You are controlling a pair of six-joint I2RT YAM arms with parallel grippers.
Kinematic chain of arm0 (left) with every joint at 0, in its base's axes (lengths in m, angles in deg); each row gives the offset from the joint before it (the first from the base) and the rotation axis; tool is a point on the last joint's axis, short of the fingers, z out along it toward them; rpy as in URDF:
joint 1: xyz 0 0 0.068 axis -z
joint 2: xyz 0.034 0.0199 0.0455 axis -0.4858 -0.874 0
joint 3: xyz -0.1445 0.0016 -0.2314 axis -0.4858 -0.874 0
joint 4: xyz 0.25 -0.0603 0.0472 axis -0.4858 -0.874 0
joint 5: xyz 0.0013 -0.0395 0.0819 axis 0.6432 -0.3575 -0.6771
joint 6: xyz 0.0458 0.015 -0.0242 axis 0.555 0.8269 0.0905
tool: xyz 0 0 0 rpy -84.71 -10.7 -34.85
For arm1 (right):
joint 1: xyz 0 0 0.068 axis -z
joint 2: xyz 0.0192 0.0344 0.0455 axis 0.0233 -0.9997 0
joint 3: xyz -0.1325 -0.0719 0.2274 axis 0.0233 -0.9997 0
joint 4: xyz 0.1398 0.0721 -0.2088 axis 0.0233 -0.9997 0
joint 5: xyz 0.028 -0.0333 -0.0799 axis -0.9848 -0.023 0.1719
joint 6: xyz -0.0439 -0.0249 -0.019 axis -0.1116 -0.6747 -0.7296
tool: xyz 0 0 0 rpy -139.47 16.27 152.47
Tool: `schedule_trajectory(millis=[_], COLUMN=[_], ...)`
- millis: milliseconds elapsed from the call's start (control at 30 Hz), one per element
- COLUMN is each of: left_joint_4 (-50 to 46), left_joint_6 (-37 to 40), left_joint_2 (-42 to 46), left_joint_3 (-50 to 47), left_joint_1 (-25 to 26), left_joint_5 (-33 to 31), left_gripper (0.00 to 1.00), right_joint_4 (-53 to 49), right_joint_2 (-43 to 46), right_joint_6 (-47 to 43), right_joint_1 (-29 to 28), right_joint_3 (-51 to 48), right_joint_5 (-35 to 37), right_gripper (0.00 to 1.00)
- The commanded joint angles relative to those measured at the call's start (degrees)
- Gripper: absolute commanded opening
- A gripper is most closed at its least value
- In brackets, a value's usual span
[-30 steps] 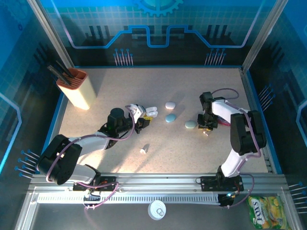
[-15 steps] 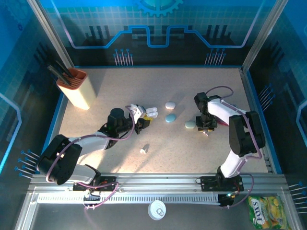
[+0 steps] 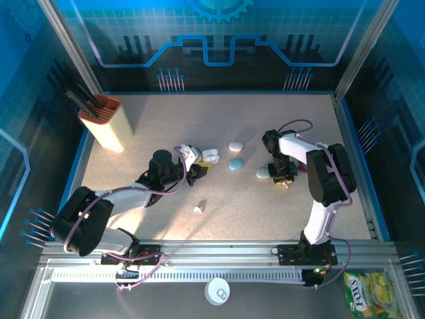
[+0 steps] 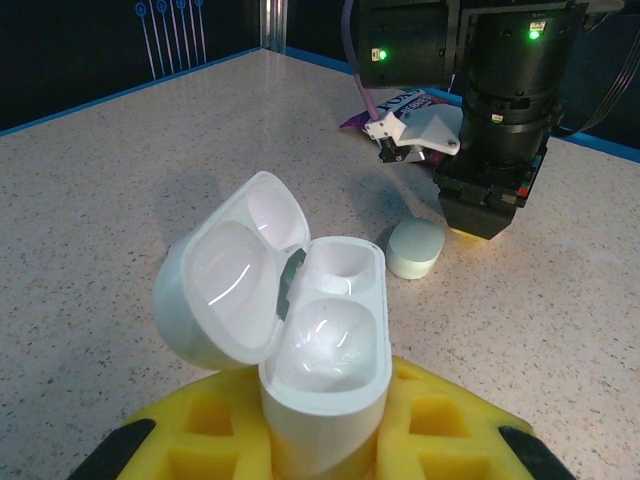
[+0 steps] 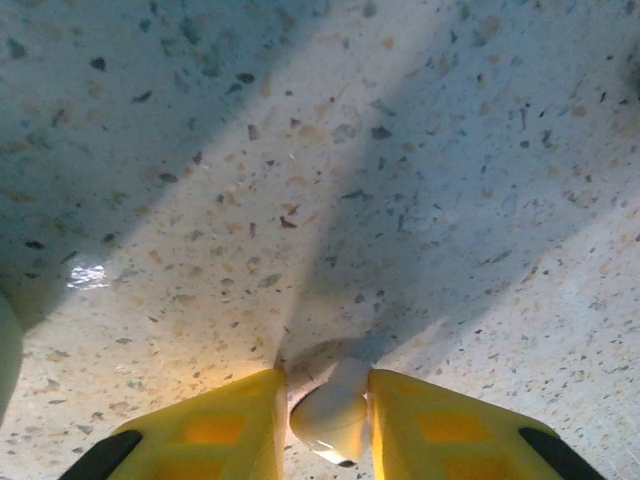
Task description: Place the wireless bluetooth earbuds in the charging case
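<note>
The right jaws stand narrow, closing on one earbud (image 5: pixel 335 418) low at the surface (image 3: pixel 166 119), just beside the green case (image 3: pixel 264 173). The left jaws are closed on the base of the charging case (image 4: pixel 325 340), lid swung open and both wells empty. A second earbud (image 3: pixel 199 208) lies loose on the surface near the left arm. Hazard one: the pinch will bear on a small rounded body, so the earbud may twist or squirt out on lift if the pads sit off-centre. Hazard two: the earbud may reach the case turned wrongly for its well and jam at the rim or bounce off. Hazard three: a downward press may tip the case in the left jaws or knock the lid. Hazard four: the right arm may sweep the green case, the blue case (image 3: pixel 236 163) or the white case (image 3: pixel 236 145) when it crosses. Writing: the snack packet (image 3: pixel 367 292) at the near right corner carries letters resembling "STOX", not certain. No mark is readable on any case.
</note>
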Motion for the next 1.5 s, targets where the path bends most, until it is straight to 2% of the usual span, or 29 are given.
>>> schedule_trajectory(millis=[0, 200, 400, 567, 733, 1000, 1333, 1467], left_joint_4=[0.03, 0.01, 0.07, 1.75, 2.56, -1.51, -4.56, -4.97], left_joint_6=[0.27, 0.12, -0.04, -0.63, -1.34, -0.43, -1.48, -1.16], left_joint_2=[0.51, 0.25, 0.19, -1.03, -2.14, -3.07, -3.55, -3.14], left_joint_3=[1.18, 1.59, 1.73, 2.36, 4.25, 8.11, 10.96, 10.87], left_joint_1=[-0.5, -0.36, -0.34, -0.33, -0.03, 2.05, 2.67, 2.74], left_joint_5=[1.43, 1.77, 2.15, 4.5, 8.37, 13.32, 22.11, 23.33], left_gripper=[0.17, 0.17, 0.17, 0.17, 0.17, 0.15, 0.13, 0.13], right_joint_4=[-2.13, -1.32, 0.85, 5.03, 10.55, 17.74, 20.56, 19.64], right_joint_2=[-1.08, 1.85, 8.57, 17.62, 27.11, 35.13, 36.65, 35.69], right_joint_6=[-0.25, -0.35, -0.72, -1.92, -3.39, -3.63, -7.42, -9.34], right_joint_1=[-0.64, -0.67, -0.51, -0.31, -0.29, -0.66, -5.43, -9.16], right_joint_3=[0.63, 0.0, -1.12, -2.02, -2.19, -1.51, 1.62, 3.78], right_joint_5=[1.25, 1.66, -1.81, -12.09, -26.18, -44.99, -56.04, -56.3], right_gripper=[0.23, 0.2, 0.19, 0.19, 0.18, 0.18, 0.17, 0.18])
